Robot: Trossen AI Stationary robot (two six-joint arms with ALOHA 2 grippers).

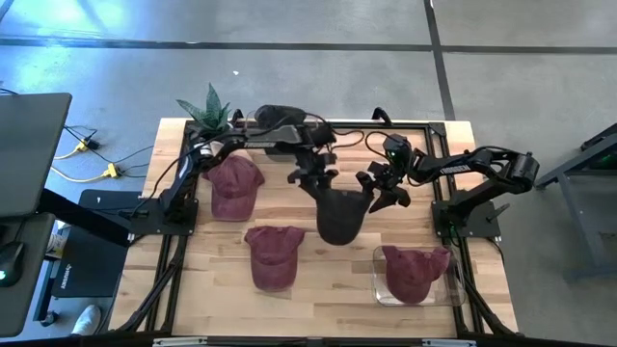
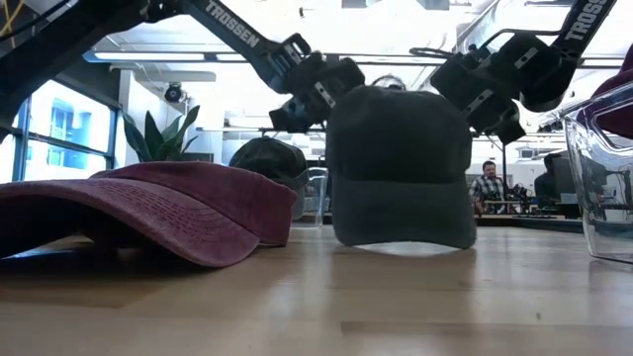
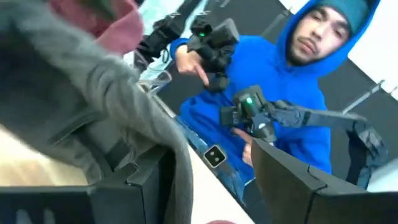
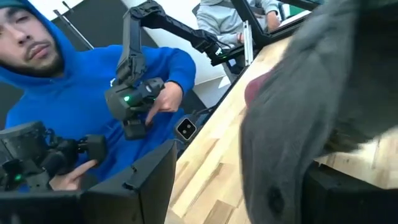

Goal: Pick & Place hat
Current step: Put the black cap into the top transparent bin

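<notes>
The dark grey cloth cap [image 1: 339, 216] is held up over the middle of the wooden table [image 1: 318, 289], and both arms are right at it. The left gripper [image 1: 316, 179] is at the cap's side that faces the table's left edge. The right gripper [image 1: 383, 193] is at the side that faces the right edge. So the cap lies between the two grippers, and neither arm is clearly closer.

In the low view the cap is held up off the wood with its brim [image 2: 404, 225] hanging down in front, and the two grippers are up by its top, one on each side. In the wrist views grey cloth lies across the dark fingers of each arm. The fingers stand apart, but I cannot tell if they are pinching the cloth or just touching it.

I think the next move needs both arms to act together, because each one has only one side of the cap.
</notes>
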